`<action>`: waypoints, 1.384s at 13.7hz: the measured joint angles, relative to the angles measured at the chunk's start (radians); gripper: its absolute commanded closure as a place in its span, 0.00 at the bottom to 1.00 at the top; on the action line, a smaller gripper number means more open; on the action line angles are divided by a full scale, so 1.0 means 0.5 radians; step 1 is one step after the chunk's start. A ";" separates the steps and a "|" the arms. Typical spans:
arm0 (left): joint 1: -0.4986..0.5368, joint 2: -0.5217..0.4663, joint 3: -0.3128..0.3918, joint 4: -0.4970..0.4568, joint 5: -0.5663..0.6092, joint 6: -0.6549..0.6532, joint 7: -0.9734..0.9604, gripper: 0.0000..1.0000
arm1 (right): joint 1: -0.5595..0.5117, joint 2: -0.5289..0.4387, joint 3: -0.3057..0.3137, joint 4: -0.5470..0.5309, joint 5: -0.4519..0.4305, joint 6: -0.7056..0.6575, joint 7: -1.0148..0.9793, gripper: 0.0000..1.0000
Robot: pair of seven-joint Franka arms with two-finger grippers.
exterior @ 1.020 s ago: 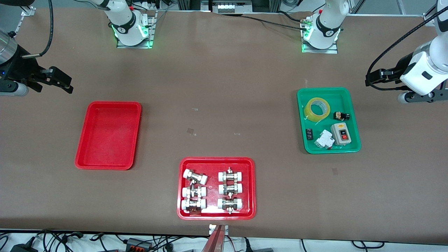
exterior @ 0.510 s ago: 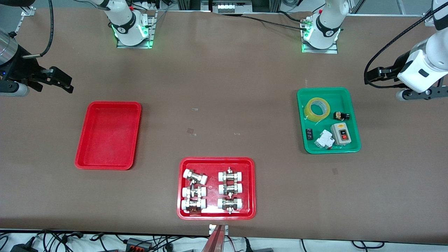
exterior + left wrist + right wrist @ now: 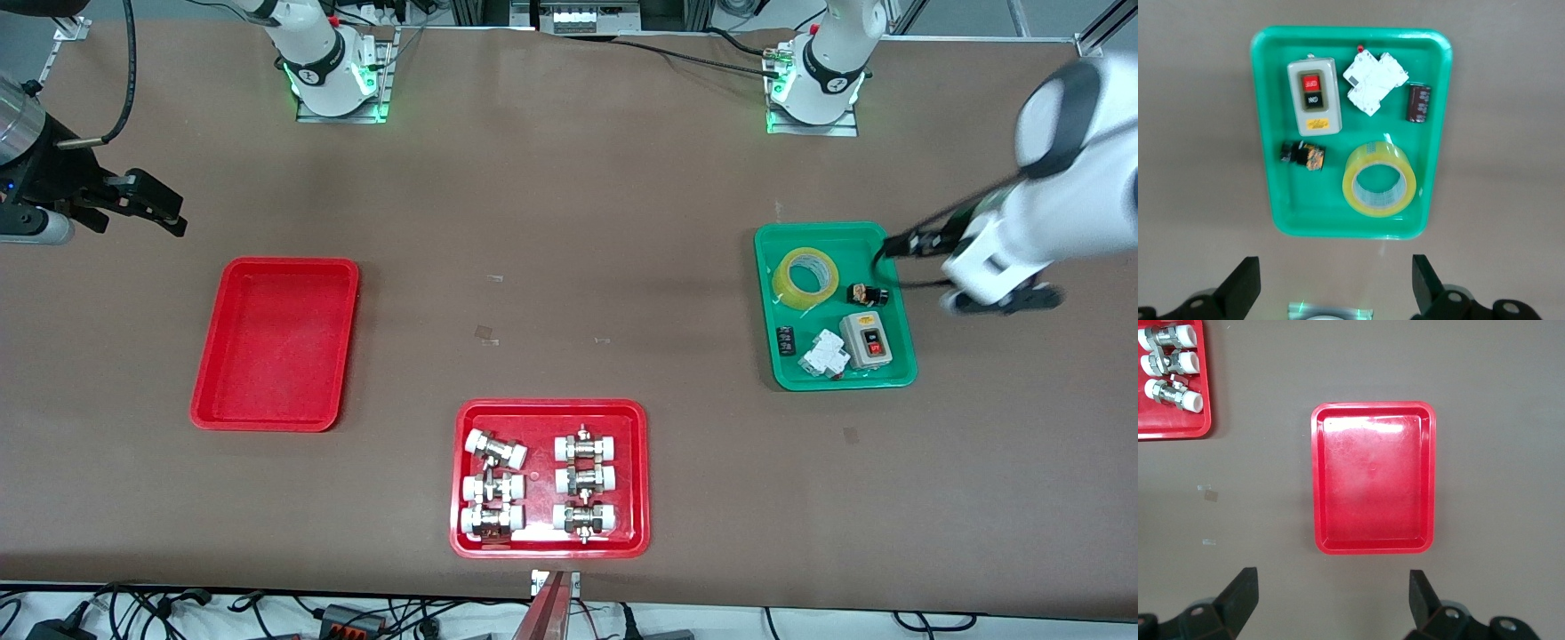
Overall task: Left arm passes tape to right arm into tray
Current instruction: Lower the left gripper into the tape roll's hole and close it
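A: What did the left wrist cam show?
B: Green tray (image 3: 1265, 133) holding the tape (image 3: 1379, 179), a red/black switch box (image 3: 1313, 96), a white breaker (image 3: 1371, 82), two small dark parts. Left gripper (image 3: 1336, 287) fingers spread wide, holding nothing.

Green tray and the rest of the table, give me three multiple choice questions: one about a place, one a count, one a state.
1. Where is the tape?
A. in the green tray
B. in the plain red tray
C. on the bare table

2. How many trays are on the table?
A. two
B. three
C. four

3. The left hand is:
A. shut on the tape
B. open, holding nothing
C. shut, empty

Answers: 1 A, it lies among the tray's other parts; 2 B, two red and one green; 3 B, its fingers stand wide apart.
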 measured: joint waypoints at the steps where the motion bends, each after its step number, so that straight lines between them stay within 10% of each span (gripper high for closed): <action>1: -0.002 0.028 -0.002 -0.148 0.000 0.165 0.000 0.00 | 0.000 0.000 0.000 0.000 0.000 0.000 0.000 0.00; 6: -0.004 0.085 -0.003 -0.778 0.000 0.792 -0.001 0.00 | 0.000 -0.001 0.000 0.002 0.000 0.000 0.000 0.00; 12: 0.010 0.213 0.008 -0.850 0.000 0.997 -0.001 0.03 | 0.000 -0.001 0.000 0.003 0.000 0.000 0.000 0.00; 19: 0.032 0.264 0.014 -0.851 0.000 1.041 -0.001 0.80 | 0.004 -0.001 0.001 0.003 0.000 0.000 0.000 0.00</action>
